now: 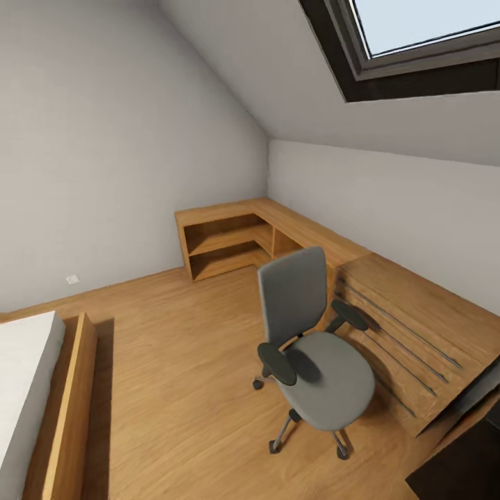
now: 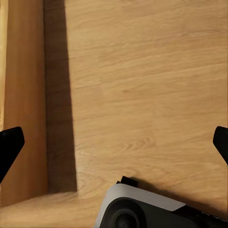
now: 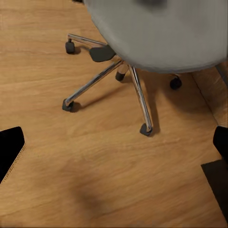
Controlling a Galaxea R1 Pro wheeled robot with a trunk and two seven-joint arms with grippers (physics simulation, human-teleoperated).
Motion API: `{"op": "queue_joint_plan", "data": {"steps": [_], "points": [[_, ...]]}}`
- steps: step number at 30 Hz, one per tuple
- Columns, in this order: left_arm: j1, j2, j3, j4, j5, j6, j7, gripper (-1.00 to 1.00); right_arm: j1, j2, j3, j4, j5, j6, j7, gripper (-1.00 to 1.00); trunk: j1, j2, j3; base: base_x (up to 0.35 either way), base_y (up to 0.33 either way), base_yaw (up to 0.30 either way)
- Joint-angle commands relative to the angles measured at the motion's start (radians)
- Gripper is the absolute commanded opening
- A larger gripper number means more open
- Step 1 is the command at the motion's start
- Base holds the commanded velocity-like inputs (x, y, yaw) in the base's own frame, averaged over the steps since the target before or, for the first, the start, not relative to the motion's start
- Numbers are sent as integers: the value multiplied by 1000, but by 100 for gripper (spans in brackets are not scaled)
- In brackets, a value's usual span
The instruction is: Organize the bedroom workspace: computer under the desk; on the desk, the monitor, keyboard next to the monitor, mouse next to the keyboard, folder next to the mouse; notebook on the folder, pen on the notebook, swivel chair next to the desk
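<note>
The swivel chair (image 1: 314, 351) stands just beside the wooden drawer chest (image 1: 410, 333), its seat bare. Both grippers, left (image 2: 114, 142) and right (image 3: 114, 142), are spread wide, empty. Repositioning seems next: approach its backrest

Swivel chair (image 1: 314, 347) on floor (image 1: 180, 361), drawer chest (image 1: 410, 333) just right, shelf unit (image 1: 236, 239) behind, bed (image 1: 28, 396) left
</note>
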Motion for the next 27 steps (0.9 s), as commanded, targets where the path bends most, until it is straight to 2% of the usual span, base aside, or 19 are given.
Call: {"op": "queue_joint_plan", "data": {"steps": [1,10,22,27], "points": [[-1,0,-9,1,7,-3,5,100,-1,0,9,1,-2,-3,-5,100,1,-2,-2,269,0,272],[-1,-2,-9,1,7,-2,6,100,-1,2,13,2,0,-5,-5,100,1,-2,-2,294,0,272],[-1,-1,-10,1,6,-3,6,100,-1,1,13,2,-1,-4,-5,100,1,-2,-2,65,0,274],[-1,-1,-10,1,5,-3,7,100,-1,0,13,2,0,-3,-5,100,1,-2,-2,251,0,275]]}}
